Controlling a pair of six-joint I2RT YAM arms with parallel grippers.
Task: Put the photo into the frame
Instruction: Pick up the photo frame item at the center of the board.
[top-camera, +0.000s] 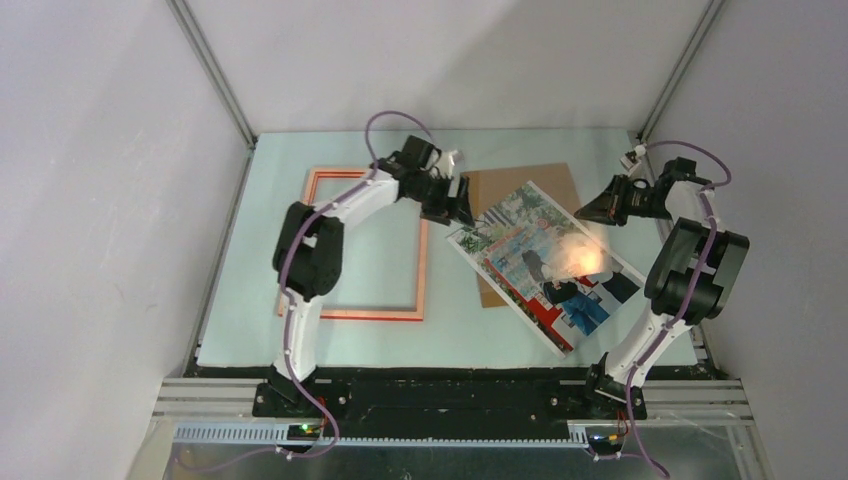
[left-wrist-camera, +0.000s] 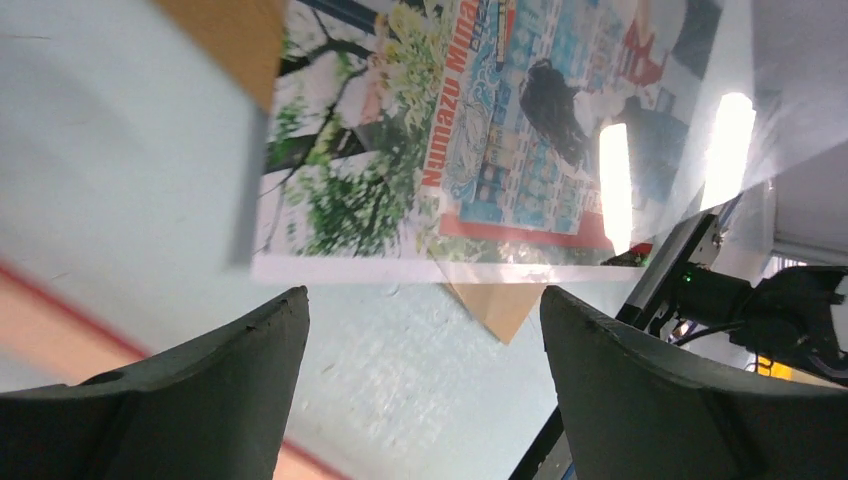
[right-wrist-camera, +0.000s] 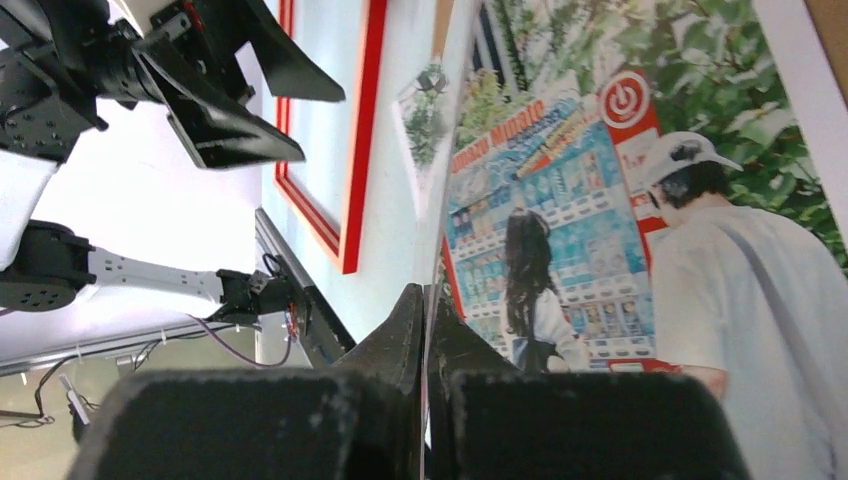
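Arm bases (top-camera: 300, 398) nearest in top view, at near edge of table (top-camera: 240, 330). Frame (top-camera: 365, 313) flat at left, pale orange-pink. Photo (top-camera: 545, 265) outside it, just to right, picture side up, skewed over brown backing board (top-camera: 520, 180). Left gripper (top-camera: 460, 210) above photo's left corner. Right gripper (top-camera: 583, 213) at photo's far right edge.

Left wrist: jaws spread wide, gripping nothing, photo edge just beyond fingertips.

Right wrist: jaws pinched tight on photo edge; red frame rail beyond.
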